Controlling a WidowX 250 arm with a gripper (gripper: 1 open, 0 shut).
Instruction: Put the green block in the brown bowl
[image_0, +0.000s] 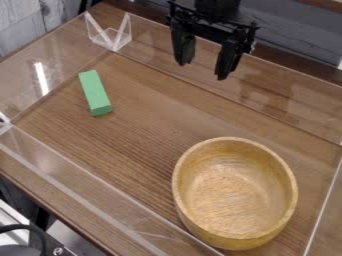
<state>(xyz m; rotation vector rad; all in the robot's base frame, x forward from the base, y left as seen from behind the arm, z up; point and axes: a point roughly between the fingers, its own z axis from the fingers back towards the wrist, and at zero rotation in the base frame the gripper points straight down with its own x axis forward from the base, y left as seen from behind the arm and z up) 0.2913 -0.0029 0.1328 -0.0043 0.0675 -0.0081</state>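
Nearest you, the brown bowl (237, 193) sits empty by the bench's (201, 110) clear front wall. The green block (95, 92) lies flat at mid-left, open wood around it. At the back your hand (205, 59) hangs wide open, holding nothing: come down astride the block's narrow sides.

The green block (95, 93) lies flat on the wooden table (174, 110) at left, well apart from the brown bowl (235, 191) at lower right. The black hand (207, 58) hangs above, fingers spread, holding nothing.
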